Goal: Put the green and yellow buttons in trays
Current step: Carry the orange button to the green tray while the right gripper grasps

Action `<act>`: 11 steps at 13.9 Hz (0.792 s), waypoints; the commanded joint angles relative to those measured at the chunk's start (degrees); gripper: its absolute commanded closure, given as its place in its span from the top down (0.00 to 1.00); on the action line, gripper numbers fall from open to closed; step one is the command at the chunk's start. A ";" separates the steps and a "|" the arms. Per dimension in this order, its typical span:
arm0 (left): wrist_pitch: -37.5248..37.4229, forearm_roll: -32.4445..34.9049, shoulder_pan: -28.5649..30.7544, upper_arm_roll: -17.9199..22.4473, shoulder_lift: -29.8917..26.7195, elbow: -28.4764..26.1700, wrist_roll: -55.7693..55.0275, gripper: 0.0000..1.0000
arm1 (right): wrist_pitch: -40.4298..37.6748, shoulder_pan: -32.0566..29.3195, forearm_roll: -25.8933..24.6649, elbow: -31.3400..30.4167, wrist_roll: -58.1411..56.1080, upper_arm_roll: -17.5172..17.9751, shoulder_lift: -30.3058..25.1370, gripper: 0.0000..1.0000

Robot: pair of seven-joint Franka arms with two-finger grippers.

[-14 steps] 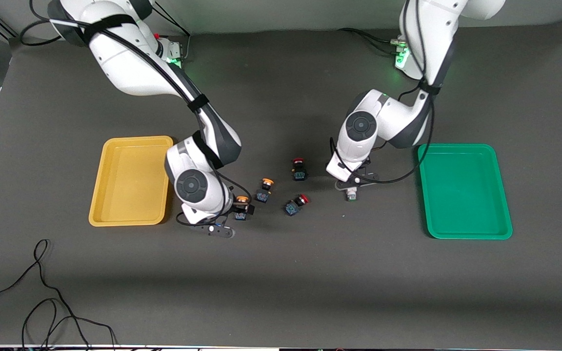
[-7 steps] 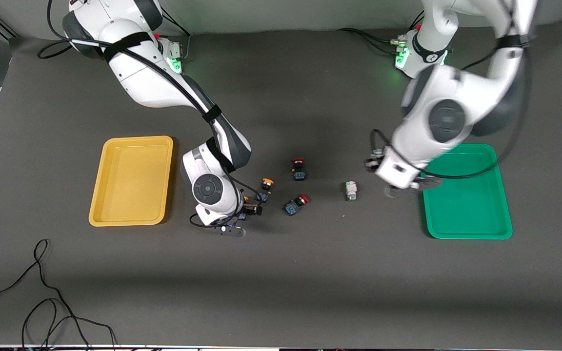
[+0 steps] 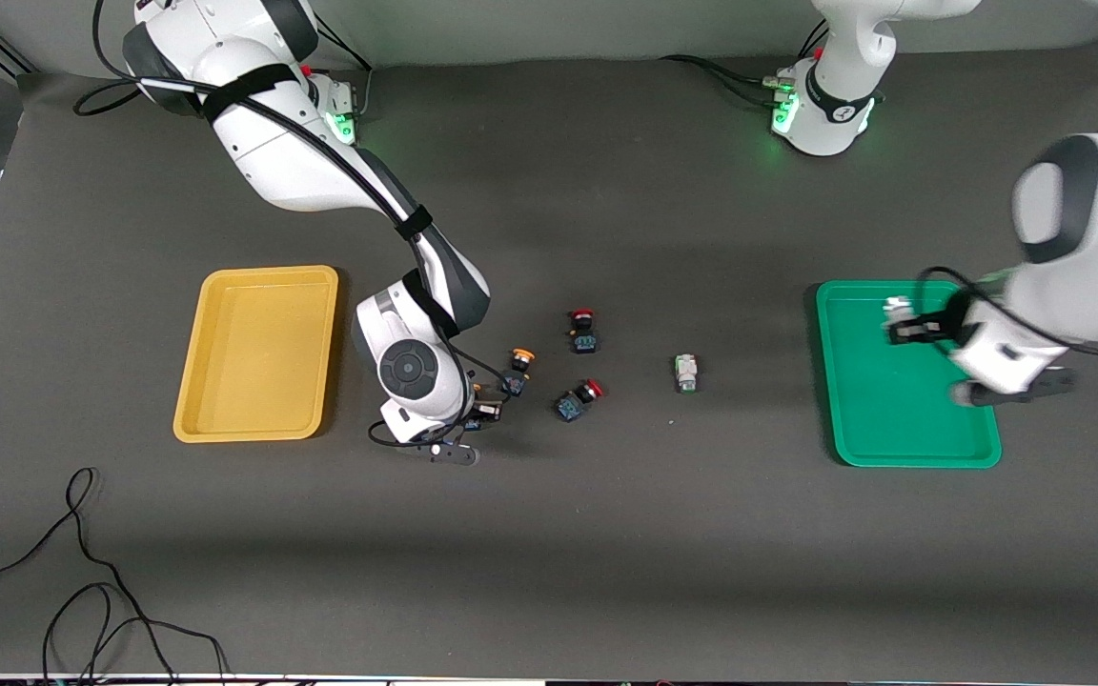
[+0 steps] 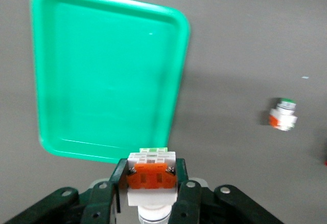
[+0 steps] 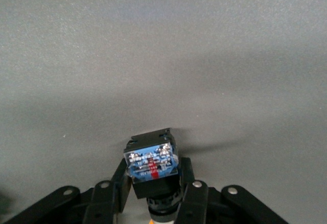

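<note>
My left gripper (image 3: 900, 324) is up over the green tray (image 3: 906, 419) and shut on a whitish button with an orange block (image 4: 152, 178); its jaws (image 4: 152, 169) clamp the button's sides. The green tray (image 4: 107, 75) also shows in the left wrist view. A second whitish button with a green cap (image 3: 686, 373) lies on the table mid-way; it also shows in the left wrist view (image 4: 282, 115). My right gripper (image 3: 485, 412) is low beside the yellow tray (image 3: 258, 419), shut on a dark button with a blue end face (image 5: 152, 165). Another yellow-capped dark button (image 3: 518, 370) lies close by.
Two dark red-capped buttons (image 3: 584, 331) (image 3: 578, 400) lie between the yellow-capped button and the whitish one. A black cable (image 3: 82, 572) loops on the table near the front camera at the right arm's end.
My left arm has swung from the whitish button at the table's middle to over the green tray, carrying a whitish button. My right gripper moved down and closed on a dark button.
</note>
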 commanded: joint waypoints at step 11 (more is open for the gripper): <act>38.41 5.53 1.55 -0.69 14.15 -18.34 2.12 0.31 | -29.17 -7.28 0.69 0.20 -15.08 -7.68 -24.14 0.00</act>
